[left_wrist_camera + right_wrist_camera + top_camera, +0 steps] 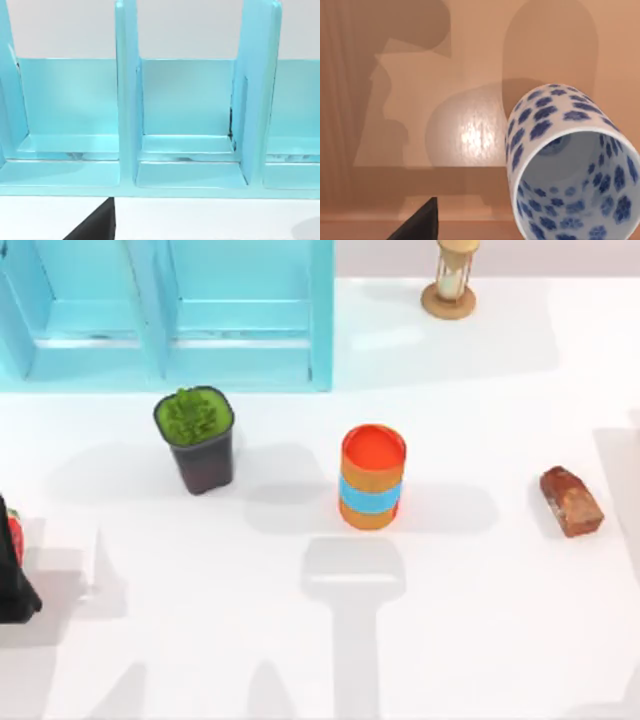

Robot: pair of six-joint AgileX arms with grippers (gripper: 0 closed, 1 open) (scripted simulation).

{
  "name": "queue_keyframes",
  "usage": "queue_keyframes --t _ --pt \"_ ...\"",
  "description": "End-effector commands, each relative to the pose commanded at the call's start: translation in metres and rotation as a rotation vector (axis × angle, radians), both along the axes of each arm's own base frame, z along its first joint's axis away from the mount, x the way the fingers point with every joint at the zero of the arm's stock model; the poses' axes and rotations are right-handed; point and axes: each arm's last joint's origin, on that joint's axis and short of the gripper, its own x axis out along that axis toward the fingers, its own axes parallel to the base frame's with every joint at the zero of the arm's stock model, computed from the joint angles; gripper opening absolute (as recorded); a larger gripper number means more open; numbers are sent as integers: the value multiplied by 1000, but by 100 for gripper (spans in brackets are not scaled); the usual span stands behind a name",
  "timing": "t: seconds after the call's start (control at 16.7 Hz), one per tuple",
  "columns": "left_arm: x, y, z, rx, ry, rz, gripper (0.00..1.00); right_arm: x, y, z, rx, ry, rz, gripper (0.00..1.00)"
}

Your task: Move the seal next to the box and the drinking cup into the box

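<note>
The seal (571, 501), a reddish-brown mottled block, lies on the white table at the right. The box (170, 315), a light blue case with upright dividers, stands at the back left. Its compartments (187, 115) face the left wrist camera. My left gripper (12, 575) is parked at the table's left edge. The drinking cup (570, 165), white with blue flowers, stands close under the right wrist camera with its round rim toward it. A dark part of my right gripper (420, 222) shows beside the cup, apart from it.
A dark pot with a green plant (197, 438) stands in front of the box. An orange cylinder with a blue band (372, 477) stands mid-table. A wooden hourglass (450, 280) is at the back.
</note>
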Motion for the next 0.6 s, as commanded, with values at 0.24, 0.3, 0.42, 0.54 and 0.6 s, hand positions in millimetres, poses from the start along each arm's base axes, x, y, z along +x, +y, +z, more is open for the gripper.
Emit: queue_keyframes --t 0.24,0.3,0.42,0.54,0.6 --pt "0 0 0 0 0 0 100 -1 0 39 -4 14 -2 100" --pt "0 0 0 0 0 0 100 -1 0 48 -3 15 -3 100" --pt "0 0 0 0 0 0 100 -2 0 65 1 10 -5 100" --pt "0 0 0 0 0 0 100 -2 0 75 7 1 -6 100" --pt "0 0 0 0 0 0 100 -2 0 76 7 -1 -6 100"
